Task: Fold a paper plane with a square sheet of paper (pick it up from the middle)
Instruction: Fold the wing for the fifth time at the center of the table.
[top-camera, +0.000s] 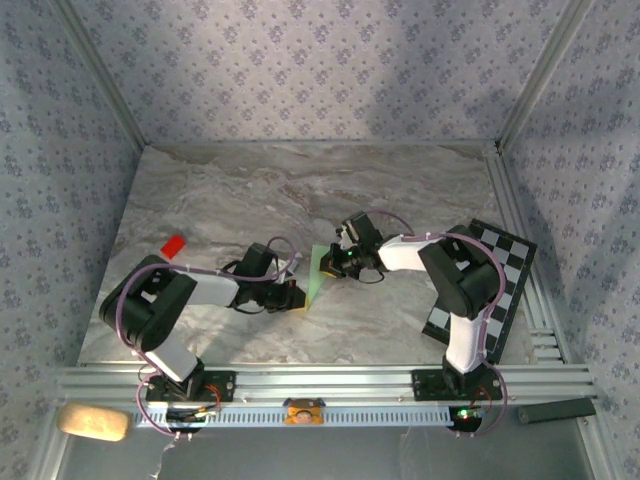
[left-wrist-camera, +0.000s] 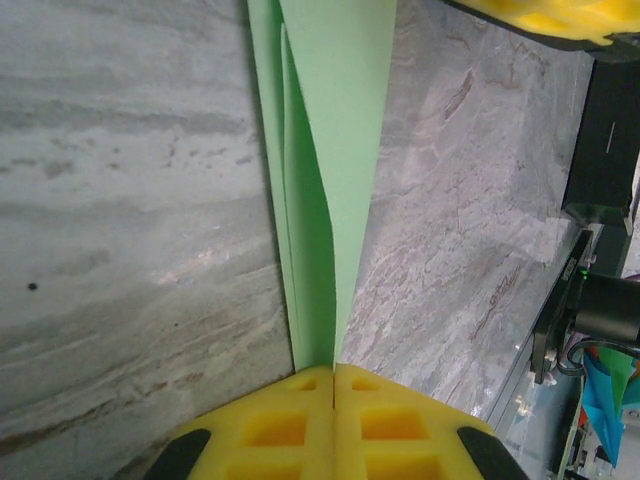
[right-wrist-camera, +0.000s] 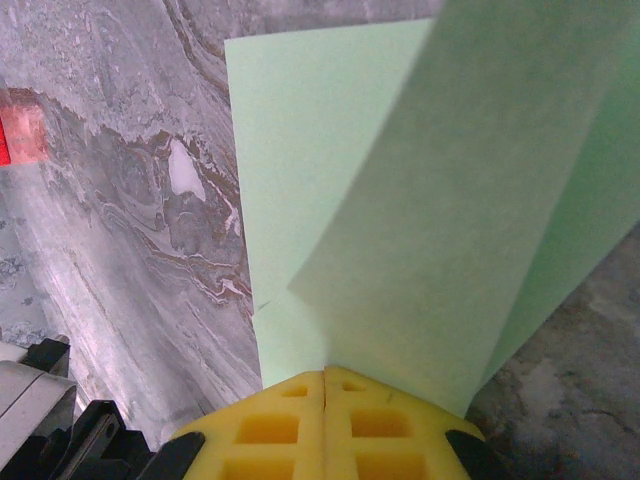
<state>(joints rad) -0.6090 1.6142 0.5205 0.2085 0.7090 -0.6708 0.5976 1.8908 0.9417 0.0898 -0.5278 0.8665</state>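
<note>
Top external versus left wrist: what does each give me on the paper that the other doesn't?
Top external adds the small red square piece on the left and the black-and-white checkered board at the right edge. Left wrist adds close detail: the left gripper shut on the thin light green paper sheet, whose folded layers gape slightly above the yellow pads. Both show that sheet and the grey marbled tabletop.

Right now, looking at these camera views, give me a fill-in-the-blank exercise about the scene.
1. The sheet of paper pinched in the left fingers is coloured ____.
2. The right fingers are ____ on that same sheet.
3. The red piece lies on the ____ arm's side.
4. The checkered board is black and ____.
Missing words: green; shut; left; white.
</note>
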